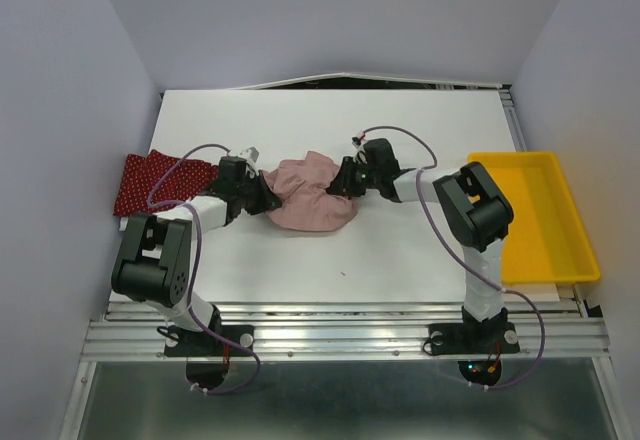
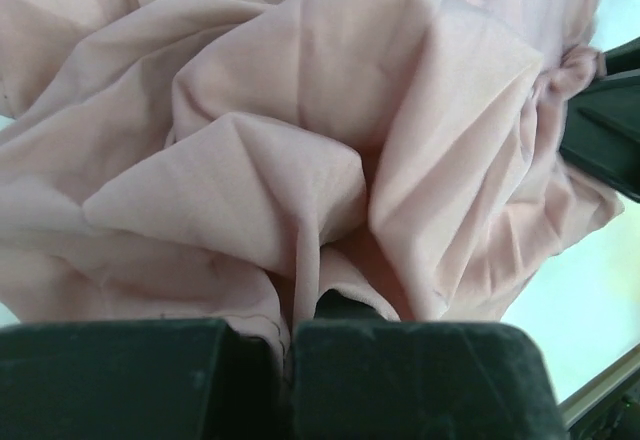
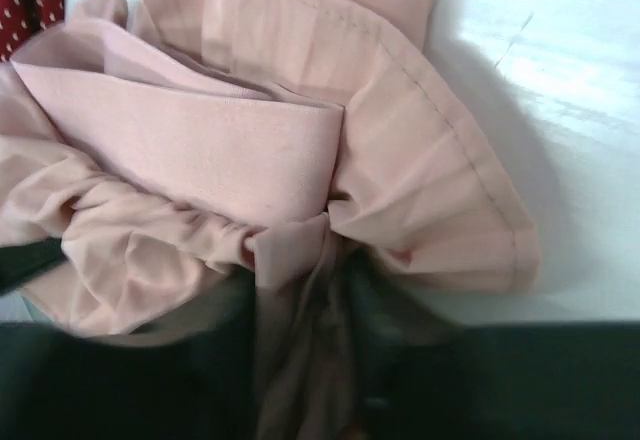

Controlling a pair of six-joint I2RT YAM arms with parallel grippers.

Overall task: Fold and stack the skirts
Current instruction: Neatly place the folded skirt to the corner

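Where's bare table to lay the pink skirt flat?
Free: far strip of table from pink skirt to back wall; near strip between it and arm bases. Yellow tray empty. Crowded: centre-left, left end effector and right end effector at pink skirt, red dotted skirt at left edge.

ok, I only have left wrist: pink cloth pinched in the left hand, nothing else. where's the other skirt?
Observer: The red dotted skirt lies folded at the left edge of the table, left of the pink skirt.
Operator: right hand?
Observer: The right hand is at the pink skirt's right side with cloth between its fingers; I can't tell whether it is clamped.
Operator: tray?
Observer: The yellow tray sits at the table's right edge, apart from both skirts.
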